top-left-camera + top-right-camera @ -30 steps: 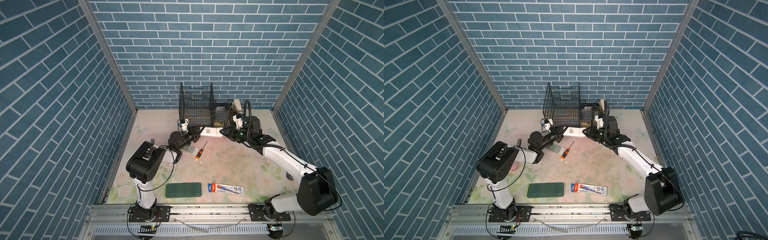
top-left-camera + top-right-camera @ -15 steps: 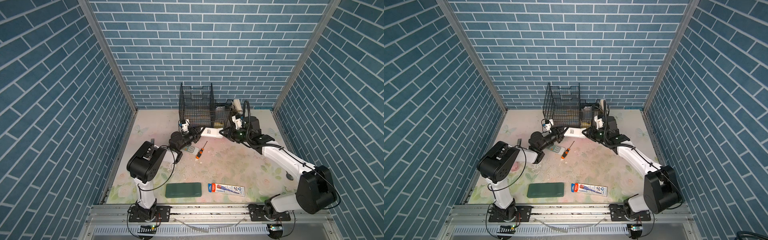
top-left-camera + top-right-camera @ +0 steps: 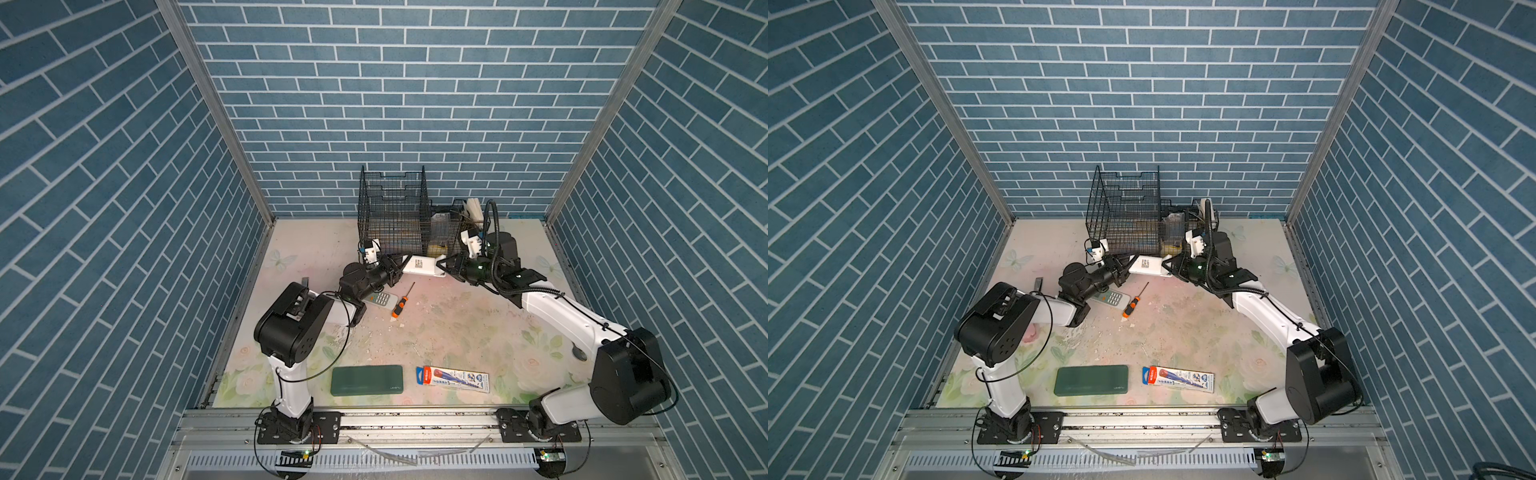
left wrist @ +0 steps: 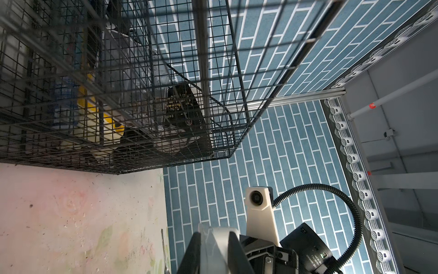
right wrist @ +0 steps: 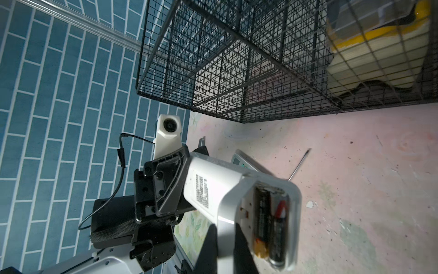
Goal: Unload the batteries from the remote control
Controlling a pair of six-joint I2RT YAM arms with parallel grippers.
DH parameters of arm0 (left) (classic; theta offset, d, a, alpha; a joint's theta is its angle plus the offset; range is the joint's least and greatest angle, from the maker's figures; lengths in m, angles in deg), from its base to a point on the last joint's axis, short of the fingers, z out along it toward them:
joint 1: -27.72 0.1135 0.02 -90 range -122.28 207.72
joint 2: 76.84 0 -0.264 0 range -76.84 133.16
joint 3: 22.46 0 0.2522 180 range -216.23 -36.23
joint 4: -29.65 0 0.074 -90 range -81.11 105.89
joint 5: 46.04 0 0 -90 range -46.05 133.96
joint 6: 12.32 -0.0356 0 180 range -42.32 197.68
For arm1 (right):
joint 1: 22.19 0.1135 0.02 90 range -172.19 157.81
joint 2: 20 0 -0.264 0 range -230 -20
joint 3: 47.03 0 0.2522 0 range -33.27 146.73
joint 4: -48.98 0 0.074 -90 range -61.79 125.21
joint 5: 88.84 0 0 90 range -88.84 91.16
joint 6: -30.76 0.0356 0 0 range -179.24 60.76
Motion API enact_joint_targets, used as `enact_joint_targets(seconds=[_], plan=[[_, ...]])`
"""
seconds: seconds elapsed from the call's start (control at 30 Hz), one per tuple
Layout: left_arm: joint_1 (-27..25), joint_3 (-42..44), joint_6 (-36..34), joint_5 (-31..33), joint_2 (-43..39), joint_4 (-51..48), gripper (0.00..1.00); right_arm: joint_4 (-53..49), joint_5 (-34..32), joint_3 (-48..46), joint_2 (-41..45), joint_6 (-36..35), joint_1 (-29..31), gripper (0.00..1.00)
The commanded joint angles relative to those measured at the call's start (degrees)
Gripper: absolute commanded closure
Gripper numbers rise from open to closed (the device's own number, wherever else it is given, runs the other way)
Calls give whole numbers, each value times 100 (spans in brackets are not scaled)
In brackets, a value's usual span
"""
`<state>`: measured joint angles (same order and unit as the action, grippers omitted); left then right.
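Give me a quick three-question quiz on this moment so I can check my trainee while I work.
1. True or false: the white remote holds no batteries.
2. Which lies closest to the grey remote on the table? A) screwdriver B) green case C) printed carton
3. Which gripper clamps the white remote at the end away from the batteries?

Key
1. False: the right wrist view shows two batteries side by side in its open back.
2. A.
3. The left gripper, shut on that end and holding the remote off the table.
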<state>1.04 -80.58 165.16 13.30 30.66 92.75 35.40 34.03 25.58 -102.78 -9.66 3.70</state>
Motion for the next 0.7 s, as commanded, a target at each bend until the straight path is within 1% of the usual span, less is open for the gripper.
enact_joint_targets(seconds=[0.0,0.33,0.67], plan=[[-54,-155,-5,-24,-28,375,100,-21,-10,148,-10,54,2,89],[-49,-115,-25,16,-54,376,100,-72,-78,15,297,34,-6,96],[-24,-108,-68,15,-4,381,100,-138,-74,191,510,21,-14,98]])
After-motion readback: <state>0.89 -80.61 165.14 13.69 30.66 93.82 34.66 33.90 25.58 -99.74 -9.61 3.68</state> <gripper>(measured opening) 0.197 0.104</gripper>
